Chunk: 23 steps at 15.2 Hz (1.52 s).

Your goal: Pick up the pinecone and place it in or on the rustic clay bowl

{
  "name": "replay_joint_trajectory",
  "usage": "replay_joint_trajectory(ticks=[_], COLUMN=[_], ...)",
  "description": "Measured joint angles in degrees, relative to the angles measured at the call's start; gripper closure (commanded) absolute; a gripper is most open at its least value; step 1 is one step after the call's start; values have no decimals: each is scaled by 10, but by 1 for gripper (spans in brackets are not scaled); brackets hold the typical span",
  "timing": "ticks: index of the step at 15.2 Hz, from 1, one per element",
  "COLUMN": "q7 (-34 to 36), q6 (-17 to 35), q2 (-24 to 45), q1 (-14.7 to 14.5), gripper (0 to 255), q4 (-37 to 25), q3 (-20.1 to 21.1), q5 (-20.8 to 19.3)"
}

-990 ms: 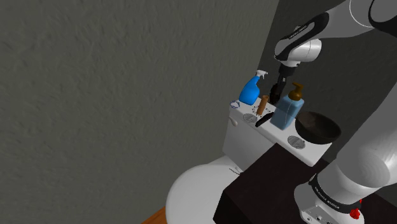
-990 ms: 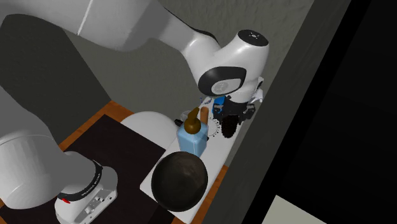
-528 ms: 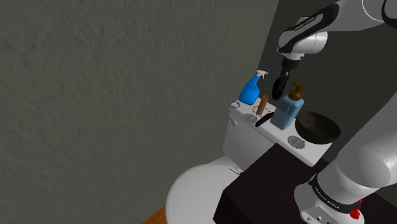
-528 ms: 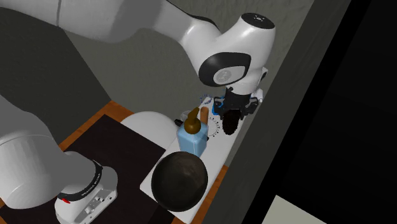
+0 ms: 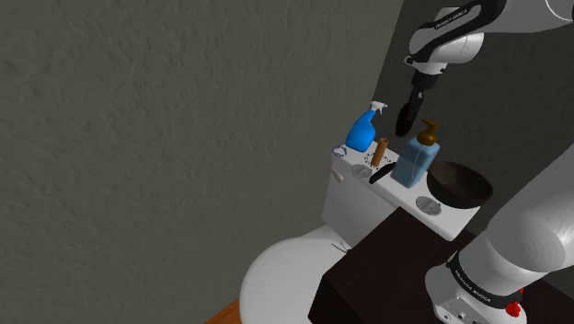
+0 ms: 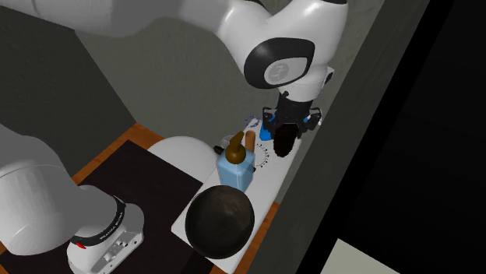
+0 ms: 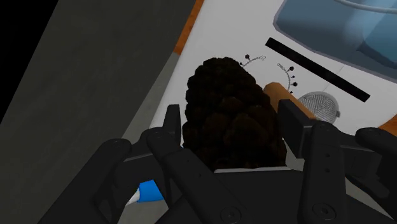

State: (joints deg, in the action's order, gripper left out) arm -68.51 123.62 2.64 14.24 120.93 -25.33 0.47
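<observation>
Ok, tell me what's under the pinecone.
The white tank lid and one end of a brown stick; the pinecone, clasped by the fingers, covers the rest.
</observation>
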Motion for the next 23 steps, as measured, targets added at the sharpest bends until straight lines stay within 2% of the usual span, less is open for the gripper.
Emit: replay_joint_trajectory(ticks=[5, 9, 15, 20, 23], q7=[14, 22, 25, 4, 1], q6=[4, 4, -26, -69, -57], q2=[-91, -182, -322, -442, -453], q1=[9, 31, 82, 141, 152], gripper=[255, 255, 255, 255, 255], q4=[87, 172, 277, 353, 377], q3=[-6, -9, -6, -10, -16], q5=[-48, -96, -158, -204, -216])
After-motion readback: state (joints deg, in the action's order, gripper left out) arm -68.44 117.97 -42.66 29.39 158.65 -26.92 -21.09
